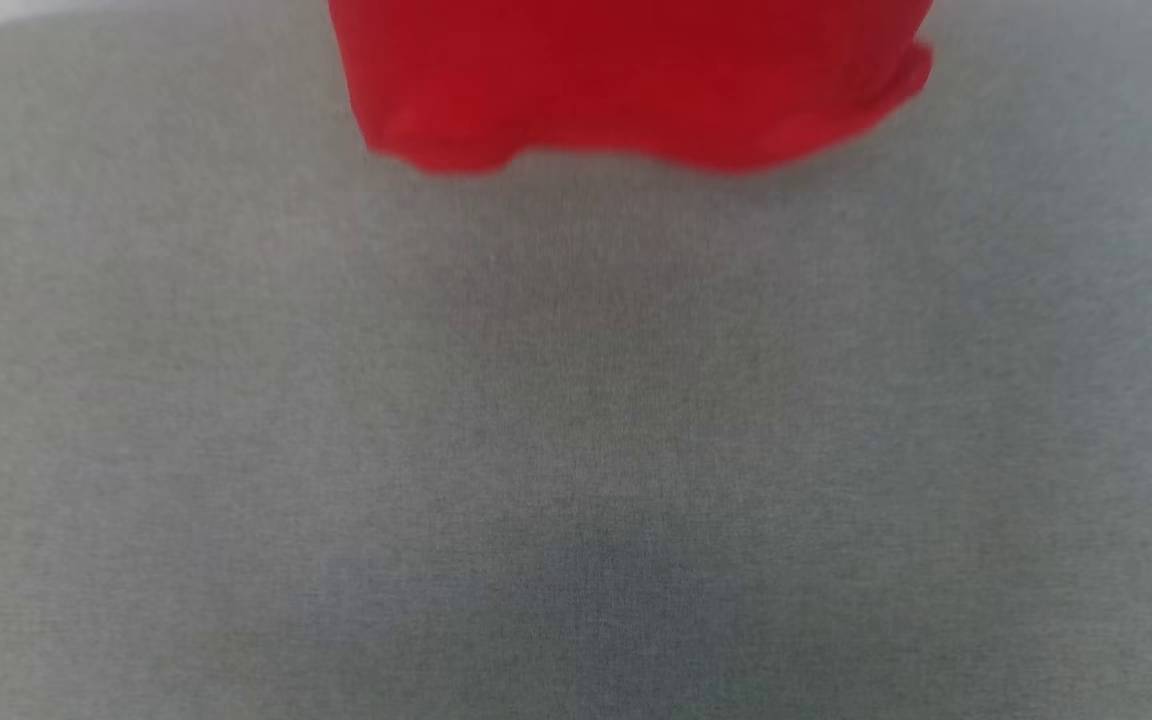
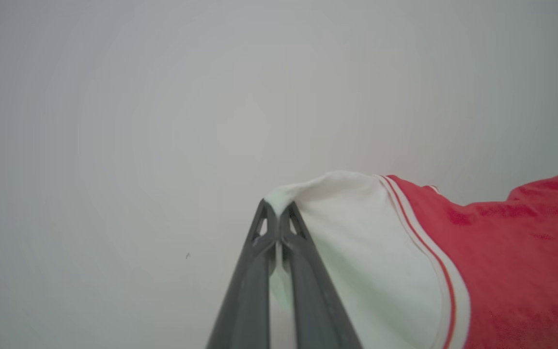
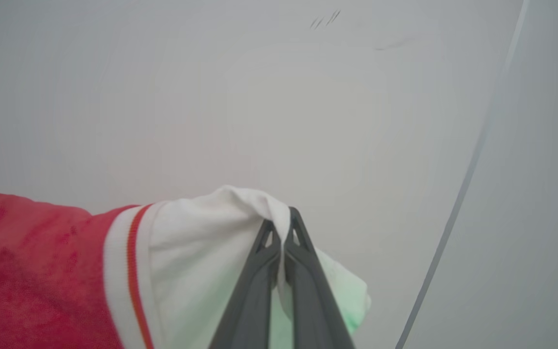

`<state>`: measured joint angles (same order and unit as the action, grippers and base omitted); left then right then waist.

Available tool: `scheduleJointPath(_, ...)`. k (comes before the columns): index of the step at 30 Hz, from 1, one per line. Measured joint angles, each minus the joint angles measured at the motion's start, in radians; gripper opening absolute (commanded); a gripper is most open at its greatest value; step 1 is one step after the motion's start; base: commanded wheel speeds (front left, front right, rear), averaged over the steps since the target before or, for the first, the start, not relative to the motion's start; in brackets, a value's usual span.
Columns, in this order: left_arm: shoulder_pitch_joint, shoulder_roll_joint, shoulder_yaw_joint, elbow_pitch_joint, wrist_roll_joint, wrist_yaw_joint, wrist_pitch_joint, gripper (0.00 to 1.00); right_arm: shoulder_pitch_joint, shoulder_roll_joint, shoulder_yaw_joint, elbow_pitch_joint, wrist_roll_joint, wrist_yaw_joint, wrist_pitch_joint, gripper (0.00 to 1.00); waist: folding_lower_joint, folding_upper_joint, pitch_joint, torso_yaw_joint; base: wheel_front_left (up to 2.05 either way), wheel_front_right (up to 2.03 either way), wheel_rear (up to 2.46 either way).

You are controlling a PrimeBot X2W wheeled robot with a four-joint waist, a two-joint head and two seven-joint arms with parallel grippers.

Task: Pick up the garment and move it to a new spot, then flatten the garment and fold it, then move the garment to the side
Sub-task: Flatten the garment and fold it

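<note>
The garment [image 1: 626, 80] is a bright red T-shirt; its lower hem hangs at the top of the head view above a grey cloth surface [image 1: 576, 450]. In the left wrist view my left gripper [image 2: 277, 209] is shut on the garment's white sleeve [image 2: 356, 242], with the red body [image 2: 516, 261] stretching off to the right. My right gripper [image 3: 279, 224], seen in the right wrist view, is shut on the other white sleeve [image 3: 201, 252], and the red body [image 3: 32, 271] runs off to the left. The shirt hangs spread between both grippers.
A plain pale wall [image 2: 162, 121] stands behind the left gripper. In the right wrist view, a thin grey edge line [image 3: 472, 160] curves down the pale wall at the right.
</note>
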<state>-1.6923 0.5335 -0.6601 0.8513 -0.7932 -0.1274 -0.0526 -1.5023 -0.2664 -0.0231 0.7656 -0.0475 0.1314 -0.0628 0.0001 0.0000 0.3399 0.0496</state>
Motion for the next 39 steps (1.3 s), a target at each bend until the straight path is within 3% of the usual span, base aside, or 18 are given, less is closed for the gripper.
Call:
scheduleJointPath(4,-0.083,-0.022,0.012,0.042,0.029,0.001,-0.131,0.00,-0.084,0.001,-0.076,0.029,-0.126,0.000,-0.157,0.00,0.0000,0.0000,0.078,0.001,0.00,0.00,0.00)
scheduleJointPath(9,-0.153,-0.046,0.041,0.057,0.069,0.004,-0.206,0.00,-0.126,0.023,-0.147,-0.008,-0.272,0.000,-0.195,0.00,-0.0001,0.0000,0.156,0.010,0.00,0.00,0.00)
scheduleJointPath(14,-0.093,-0.053,0.087,-0.032,0.111,-0.001,-0.209,0.00,-0.069,0.033,-0.105,-0.012,-0.303,0.000,-0.198,0.00,-0.0001,0.0000,0.183,0.035,0.00,0.00,0.00)
scheduleJointPath(17,0.034,-0.055,0.049,-0.073,0.094,-0.001,-0.209,0.00,0.009,0.024,-0.071,0.039,-0.270,0.000,-0.198,0.00,0.0000,0.0000,0.163,0.043,0.00,0.00,0.00)
scheduleJointPath(24,0.252,0.009,-0.101,-0.147,-0.042,-0.002,-0.196,0.00,0.170,0.023,0.069,0.142,-0.108,0.000,-0.198,0.00,0.0000,0.0000,0.092,0.051,0.00,0.00,0.00)
scheduleJointPath(29,0.453,0.090,-0.198,-0.235,-0.154,-0.002,-0.150,0.00,0.327,0.030,0.228,0.176,0.116,0.000,-0.177,0.00,0.0000,0.0000,0.019,0.052,0.00,0.00,0.00)
scheduleJointPath(35,0.680,0.199,-0.281,-0.398,-0.241,-0.002,-0.136,0.00,0.548,-0.070,0.445,0.007,0.368,0.000,-0.100,0.00,-0.0001,0.0000,-0.068,0.050,0.00,0.00,0.00)
scheduleJointPath(39,0.841,0.294,-0.303,-0.511,-0.288,0.000,-0.142,0.00,0.709,-0.194,0.545,-0.185,0.516,0.000,-0.053,0.00,-0.0001,0.0000,-0.120,0.046,0.00,0.00,0.00)
